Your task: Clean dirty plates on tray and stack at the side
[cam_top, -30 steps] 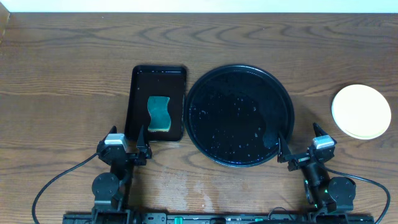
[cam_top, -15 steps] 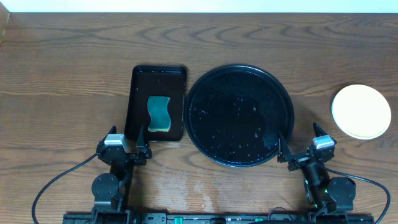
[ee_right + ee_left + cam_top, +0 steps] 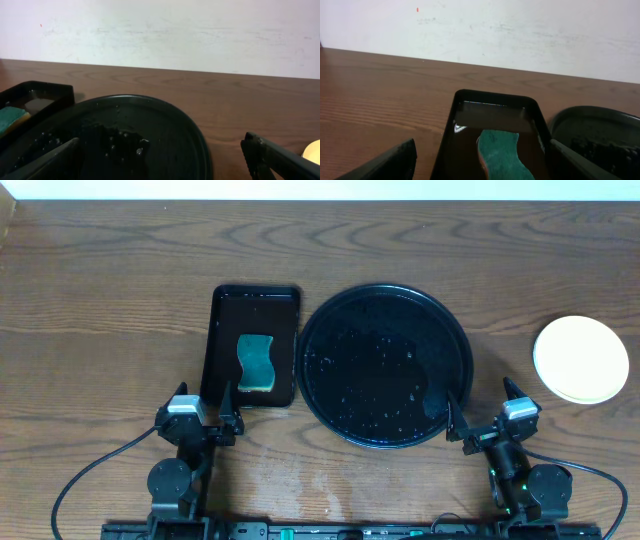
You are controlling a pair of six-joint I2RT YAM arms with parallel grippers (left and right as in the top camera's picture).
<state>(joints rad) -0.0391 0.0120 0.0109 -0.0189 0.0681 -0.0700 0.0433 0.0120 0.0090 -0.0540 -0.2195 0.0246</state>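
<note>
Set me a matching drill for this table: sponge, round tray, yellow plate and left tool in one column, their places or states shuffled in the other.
Column one
1. green wavy sponge
2. large round glossy black tray
3. pale yellow round plate
4. left tool

Column two
A. open, holding nothing, just short of the small rectangular black tray
B. on the wooden table, far right
C. lying in that rectangular tray
D. speckled with droplets, no plate on it

Pairs: 1-C, 2-D, 3-B, 4-A
</note>
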